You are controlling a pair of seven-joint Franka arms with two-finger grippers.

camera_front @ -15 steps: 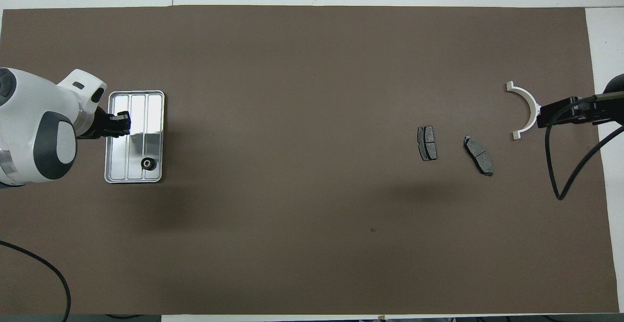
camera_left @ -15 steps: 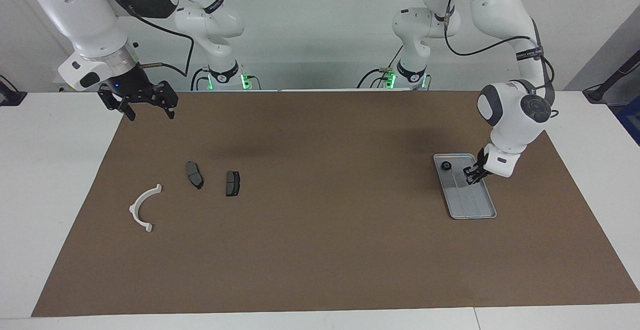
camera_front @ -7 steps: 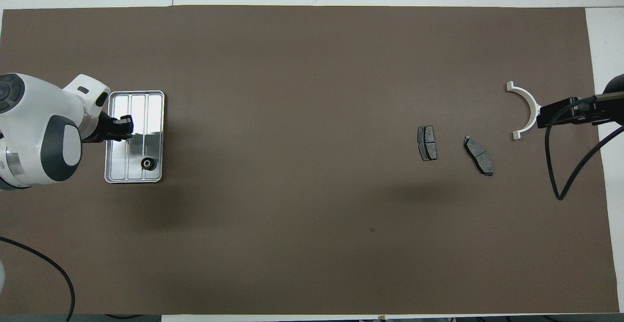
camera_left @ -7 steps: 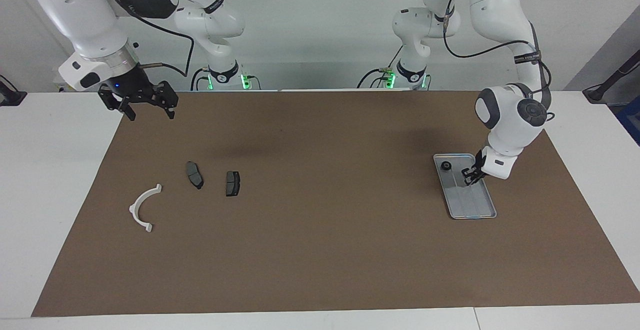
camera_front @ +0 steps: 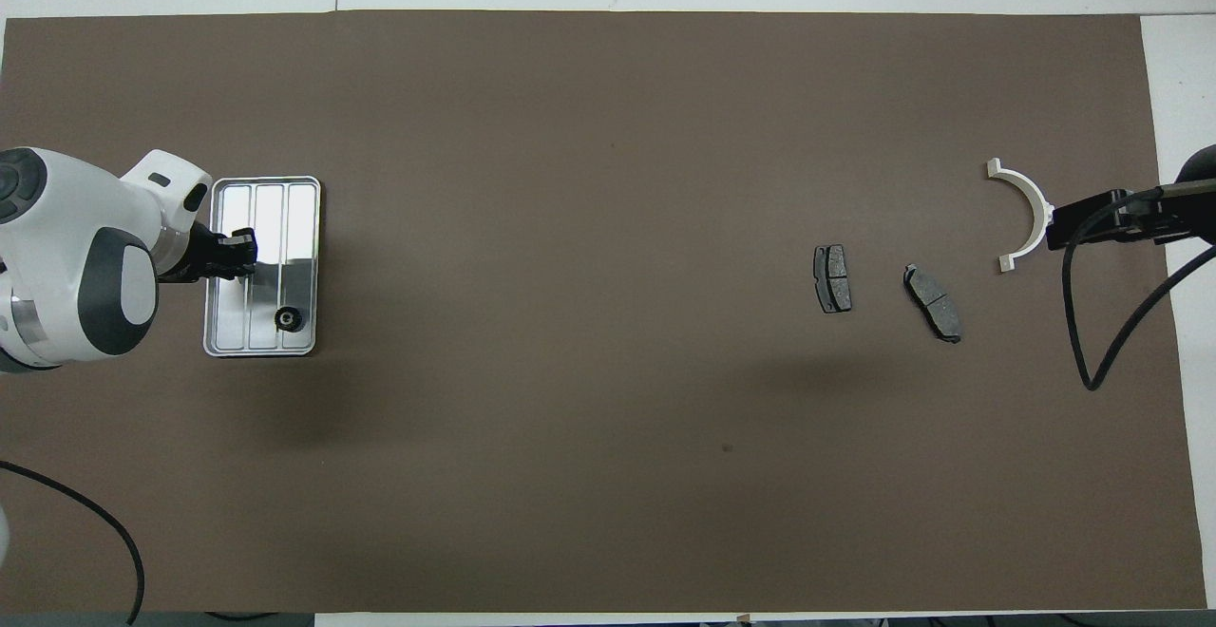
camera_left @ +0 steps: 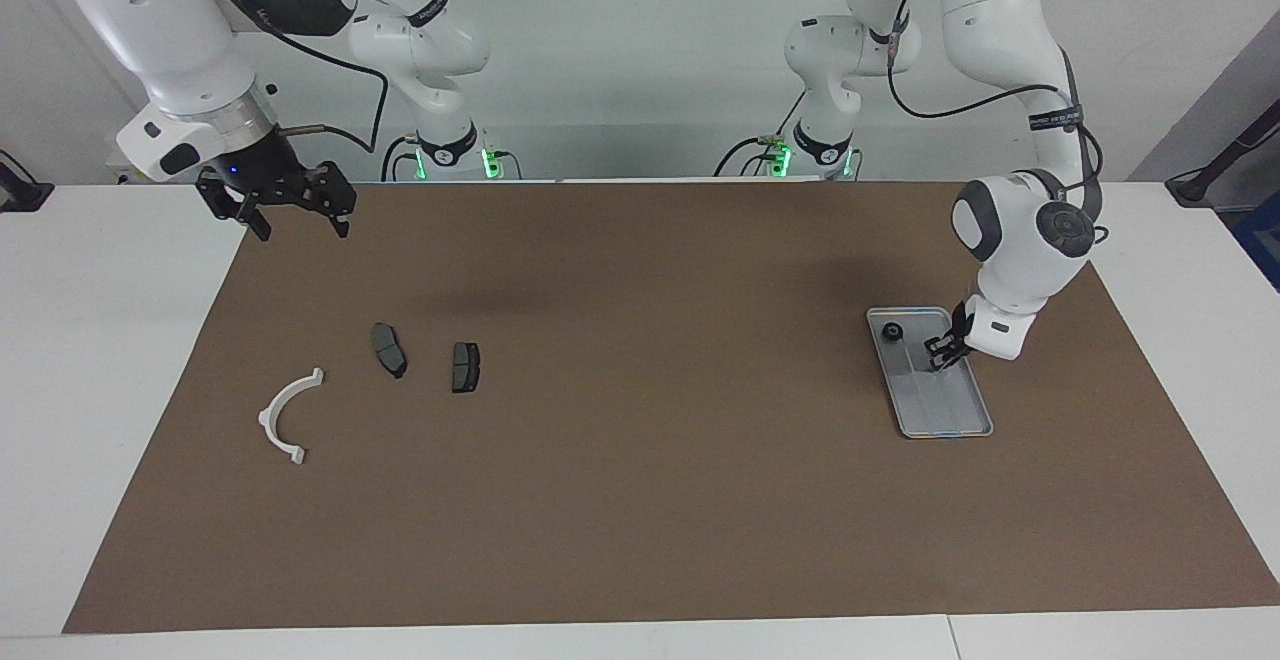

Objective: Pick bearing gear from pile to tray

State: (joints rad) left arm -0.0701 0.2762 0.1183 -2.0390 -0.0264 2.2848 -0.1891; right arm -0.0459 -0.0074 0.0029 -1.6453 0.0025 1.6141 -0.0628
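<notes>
The silver ribbed tray [camera_left: 948, 408] lies toward the left arm's end of the table; it also shows in the overhead view [camera_front: 269, 214]. A small black round bearing gear [camera_left: 891, 332] lies in the tray's end nearer the robots, also seen from overhead [camera_front: 288, 320]. My left gripper [camera_left: 940, 352] hangs just above the tray's middle, beside the gear and apart from it [camera_front: 242, 252]. The pile lies toward the right arm's end: a white half-ring bracket [camera_left: 283, 416] and two dark brake pads [camera_left: 389, 349] [camera_left: 465, 366]. My right gripper [camera_left: 300, 228] is open and empty, raised over the mat's corner.
A brown mat [camera_left: 640, 500] covers most of the white table [camera_left: 90, 360]. The right arm's black cable [camera_front: 1102, 342] hangs over the mat beside the bracket [camera_front: 1028, 214]. The pads [camera_front: 832, 277] [camera_front: 933, 302] lie apart from each other.
The left arm's gripper has come down a little toward the tray. The gear, the pile and the right arm have not moved.
</notes>
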